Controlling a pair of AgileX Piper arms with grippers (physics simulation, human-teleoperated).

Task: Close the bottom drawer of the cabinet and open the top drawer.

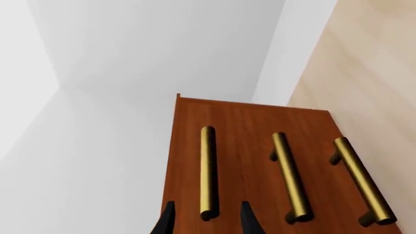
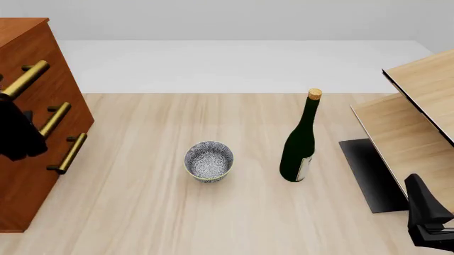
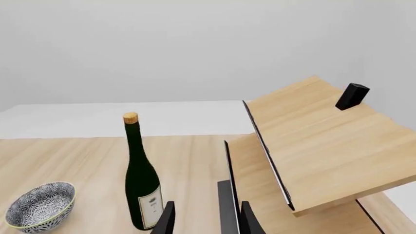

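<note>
I am seeing the cabinet standing at the table's far left edge: a tall reddish-brown wooden chest with a smooth grained face. All three drawers are sitting flush, each carrying a round brass bar handle on short posts. The top drawer is lying directly before my left gripper, whose two dark tapered fingers are standing apart on either side of that handle's end without touching it. The bottom drawer is sitting lowest, its handle angled in the front view. My right gripper is hanging released near a pale wood shelf unit. A glossy green bottle and patterned bowl are standing mid-table.
</note>
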